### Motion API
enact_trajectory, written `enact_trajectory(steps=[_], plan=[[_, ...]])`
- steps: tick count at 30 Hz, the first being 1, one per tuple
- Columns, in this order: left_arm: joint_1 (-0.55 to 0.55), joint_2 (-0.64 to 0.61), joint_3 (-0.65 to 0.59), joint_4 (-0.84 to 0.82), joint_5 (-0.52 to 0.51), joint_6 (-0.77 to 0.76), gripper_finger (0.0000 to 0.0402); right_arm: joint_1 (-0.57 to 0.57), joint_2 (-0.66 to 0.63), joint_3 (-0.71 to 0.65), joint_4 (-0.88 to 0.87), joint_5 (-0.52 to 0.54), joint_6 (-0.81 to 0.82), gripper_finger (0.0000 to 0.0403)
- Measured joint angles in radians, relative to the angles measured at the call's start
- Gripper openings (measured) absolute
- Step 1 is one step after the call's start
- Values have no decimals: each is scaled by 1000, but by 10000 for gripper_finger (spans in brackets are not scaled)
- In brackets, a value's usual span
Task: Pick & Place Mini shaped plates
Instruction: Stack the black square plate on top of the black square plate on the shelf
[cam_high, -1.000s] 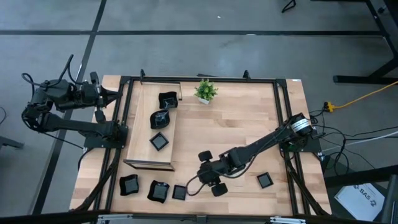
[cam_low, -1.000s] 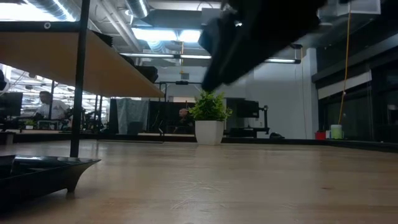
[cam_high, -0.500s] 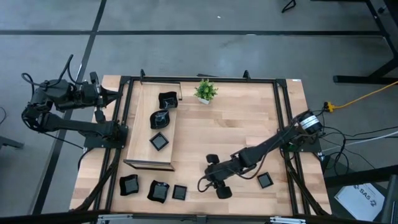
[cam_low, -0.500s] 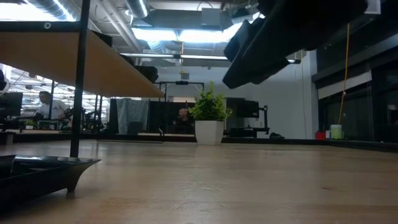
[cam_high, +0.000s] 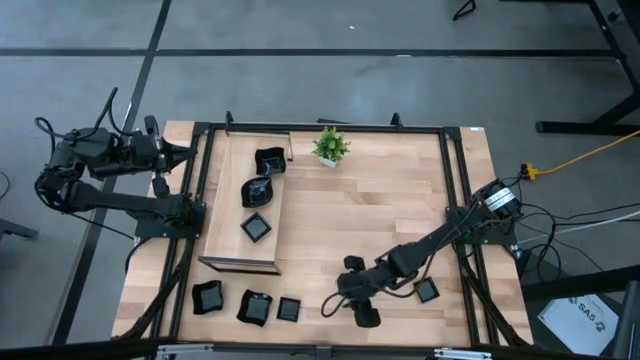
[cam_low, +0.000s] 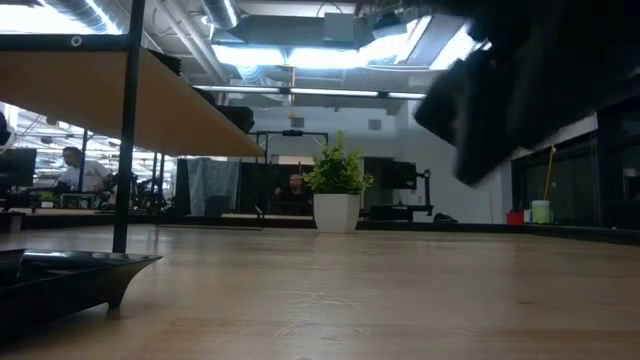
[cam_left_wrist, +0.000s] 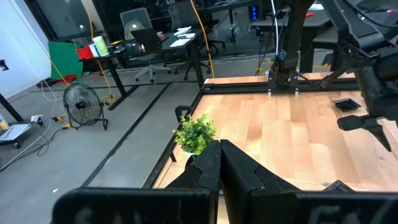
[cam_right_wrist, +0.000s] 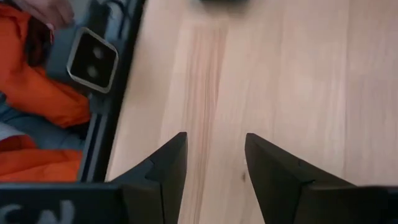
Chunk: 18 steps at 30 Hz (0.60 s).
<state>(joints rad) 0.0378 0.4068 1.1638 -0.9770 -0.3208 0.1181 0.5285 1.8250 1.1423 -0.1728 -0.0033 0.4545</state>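
Several small glossy black plates show in the high view. Three lie on a raised wooden shelf (cam_high: 245, 205): one at its far end (cam_high: 268, 160), one in the middle (cam_high: 258, 190), one nearer (cam_high: 256, 228). Three more lie on the table by its near edge (cam_high: 207, 296), (cam_high: 254, 307), (cam_high: 288, 309), and one square plate (cam_high: 427, 290) lies at the near right. My right gripper (cam_right_wrist: 214, 155) is open and empty over bare wood near the near edge, left of that square plate (cam_high: 338, 298). My left gripper (cam_left_wrist: 219, 155) is shut and empty, off the table's far left (cam_high: 185, 152).
A small green potted plant (cam_high: 330, 145) stands at the far edge. A black frame rail (cam_high: 455, 200) borders the table. Beyond the near edge sit a camera box (cam_right_wrist: 92, 59) and a person in orange (cam_right_wrist: 37, 106). Bare wood lies between the shelf and my right arm.
My right gripper has moved toward the table's near edge and somewhat toward its right edge, drawing away from the shelf. In the low view its arm has slid from the upper middle to the upper right.
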Motion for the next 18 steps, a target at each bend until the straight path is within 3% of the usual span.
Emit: enact_trajectory(steps=[18], plan=[[0,0,0,0,0,0,4,0,0,0,-194,-330,380,162]])
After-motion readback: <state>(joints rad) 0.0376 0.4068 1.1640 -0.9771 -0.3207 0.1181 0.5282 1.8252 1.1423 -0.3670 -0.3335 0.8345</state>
